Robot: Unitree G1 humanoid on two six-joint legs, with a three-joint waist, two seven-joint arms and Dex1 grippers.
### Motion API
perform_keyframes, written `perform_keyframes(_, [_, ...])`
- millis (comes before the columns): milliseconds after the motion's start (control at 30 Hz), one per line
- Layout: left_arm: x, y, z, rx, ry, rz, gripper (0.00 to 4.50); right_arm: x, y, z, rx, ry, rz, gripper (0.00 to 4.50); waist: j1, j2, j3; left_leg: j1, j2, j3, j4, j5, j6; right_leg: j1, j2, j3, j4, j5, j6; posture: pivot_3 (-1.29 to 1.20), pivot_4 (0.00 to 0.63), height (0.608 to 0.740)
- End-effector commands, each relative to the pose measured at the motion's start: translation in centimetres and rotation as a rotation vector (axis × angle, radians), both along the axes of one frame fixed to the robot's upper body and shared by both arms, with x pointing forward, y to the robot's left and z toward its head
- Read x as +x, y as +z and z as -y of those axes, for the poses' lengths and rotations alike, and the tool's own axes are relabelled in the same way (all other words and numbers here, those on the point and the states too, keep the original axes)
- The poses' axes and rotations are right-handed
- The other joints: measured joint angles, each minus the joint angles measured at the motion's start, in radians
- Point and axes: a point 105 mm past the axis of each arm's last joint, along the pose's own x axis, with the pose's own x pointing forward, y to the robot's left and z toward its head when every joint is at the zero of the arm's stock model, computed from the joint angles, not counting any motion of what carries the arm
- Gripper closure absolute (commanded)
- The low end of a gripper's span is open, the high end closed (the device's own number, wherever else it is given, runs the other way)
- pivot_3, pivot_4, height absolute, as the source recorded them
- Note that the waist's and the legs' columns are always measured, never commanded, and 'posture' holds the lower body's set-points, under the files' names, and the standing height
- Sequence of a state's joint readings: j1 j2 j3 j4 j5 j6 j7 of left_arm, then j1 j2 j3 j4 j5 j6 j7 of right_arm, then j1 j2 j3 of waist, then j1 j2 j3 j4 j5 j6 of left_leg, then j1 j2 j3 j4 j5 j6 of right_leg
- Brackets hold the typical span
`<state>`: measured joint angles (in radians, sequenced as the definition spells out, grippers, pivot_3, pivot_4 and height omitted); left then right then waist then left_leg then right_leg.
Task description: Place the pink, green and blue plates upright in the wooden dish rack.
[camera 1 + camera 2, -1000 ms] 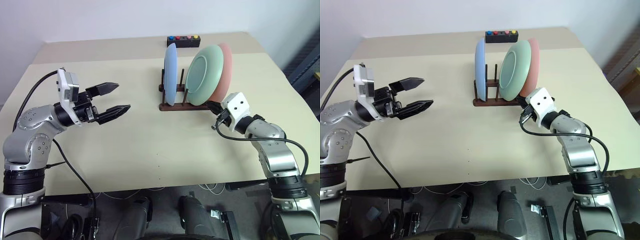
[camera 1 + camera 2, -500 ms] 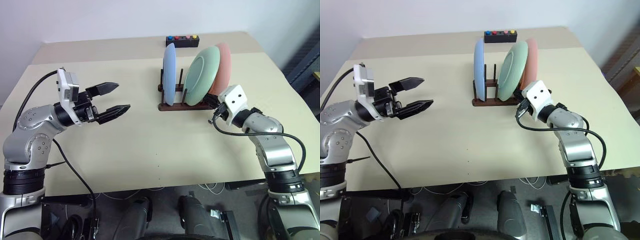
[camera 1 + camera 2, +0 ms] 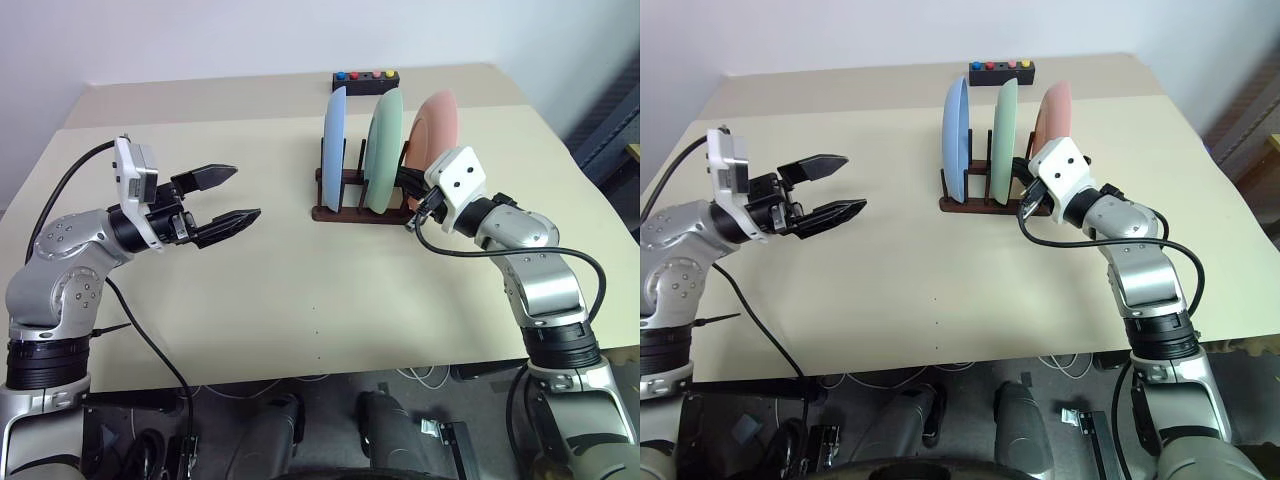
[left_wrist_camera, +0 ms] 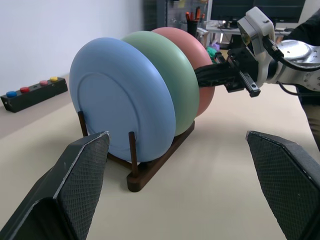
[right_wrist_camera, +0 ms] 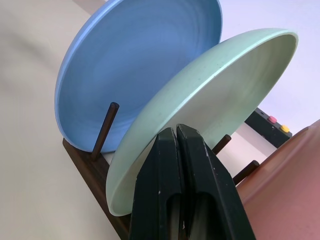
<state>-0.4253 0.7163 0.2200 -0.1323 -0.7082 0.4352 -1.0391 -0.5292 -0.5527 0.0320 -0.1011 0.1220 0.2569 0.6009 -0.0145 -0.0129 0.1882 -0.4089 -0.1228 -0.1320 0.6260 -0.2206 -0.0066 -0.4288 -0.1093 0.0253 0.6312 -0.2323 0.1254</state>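
The wooden dish rack (image 3: 345,212) stands at the table's far middle with all three plates on edge between its pegs. The blue plate (image 3: 335,150) is on the left, the green plate (image 3: 385,150) in the middle, and the pink plate (image 3: 438,122) on the right, leaning slightly right. My right gripper (image 3: 407,187) is shut with nothing between its fingers. Its tips (image 5: 176,131) rest against the green plate's (image 5: 215,95) right face, in the gap before the pink plate (image 5: 285,185). My left gripper (image 3: 245,193) hovers open well left of the rack, holding nothing.
A small black box with coloured buttons (image 3: 366,79) sits behind the rack near the table's far edge. Bare beige tabletop (image 3: 300,290) spreads in front of the rack and between the arms. Cables hang off the near edge.
My right gripper rose and moved left, pushing the green plate from its lean against the pink plate to upright. The pink plate also stands straighter. The left arm stayed still.
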Motion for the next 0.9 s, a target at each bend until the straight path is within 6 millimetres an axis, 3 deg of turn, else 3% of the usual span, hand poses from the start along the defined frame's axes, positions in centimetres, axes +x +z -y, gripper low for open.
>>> perform_keyframes(33, [-0.5,1.1,-0.2,0.000,0.003,0.054,0.00,-0.5,3.1,0.2,0.016,0.005,0.089,4.46,0.000,0.000,0.000,0.000,0.000,0.000,0.000,0.000,0.000,0.000,0.000,0.000,0.000,0.000,0.000,0.00,0.150,0.740])
perform_keyframes(233, [-0.5,1.1,-0.1,-0.003,-0.003,0.054,0.00,-0.5,5.3,1.5,0.102,-0.031,0.115,4.46,0.001,0.000,0.000,0.000,0.000,0.000,0.000,0.000,0.000,0.000,0.000,0.000,0.000,0.000,0.000,0.00,0.150,0.740])
perform_keyframes(267, [-0.5,1.1,-0.1,-0.002,-0.004,0.054,0.00,-0.7,6.0,1.5,0.160,-0.016,0.117,4.23,0.001,0.000,0.000,0.000,0.000,0.000,0.000,0.000,0.000,0.000,0.000,0.000,0.000,0.000,0.000,0.00,0.150,0.740])
perform_keyframes(400, [-0.4,1.1,0.0,-0.001,-0.008,0.054,0.00,-1.2,7.6,1.4,0.277,0.021,0.128,2.84,0.000,0.000,0.000,0.000,0.000,0.000,0.000,0.000,0.000,0.000,0.000,0.000,0.000,0.000,0.000,0.00,0.150,0.740])
perform_keyframes(533, [-0.4,1.2,0.0,-0.004,-0.009,0.055,0.00,-1.7,9.6,1.8,0.385,0.041,0.169,0.80,0.000,0.000,0.000,0.000,0.000,0.000,0.000,0.000,0.000,0.000,0.000,0.000,0.000,0.000,0.000,0.00,0.150,0.740])
perform_keyframes(600, [-0.4,1.2,0.0,-0.003,-0.008,0.055,0.00,-2.2,11.0,2.2,0.508,0.082,0.174,0.04,0.000,0.000,0.000,0.000,0.000,0.000,0.000,0.000,0.000,0.000,0.000,0.000,0.000,0.000,0.000,0.00,0.150,0.740])
perform_keyframes(733, [-0.3,1.2,-0.2,-0.001,-0.005,0.056,0.00,-4.4,13.4,3.2,0.733,0.252,0.133,0.04,0.003,0.000,0.000,0.000,0.000,0.000,0.000,0.000,0.000,0.000,0.000,0.000,0.000,0.000,0.000,0.00,0.150,0.740])
perform_keyframes(800, [-0.3,1.2,-0.4,0.000,-0.001,0.056,0.00,-5.7,12.8,2.9,0.734,0.361,0.037,0.04,0.004,0.000,0.000,0.000,0.000,-0.001,0.000,-0.001,0.001,0.001,0.000,0.000,-0.001,0.000,0.000,0.00,0.150,0.740])
perform_keyframes(900, [-0.2,1.2,-0.7,0.006,0.004,0.057,0.00,-8.3,10.4,1.7,0.641,0.514,-0.156,0.04,0.003,0.000,0.000,0.000,0.000,-0.001,0.000,-0.002,0.003,0.001,-0.001,0.000,-0.001,0.000,0.000,0.00,0.150,0.740])
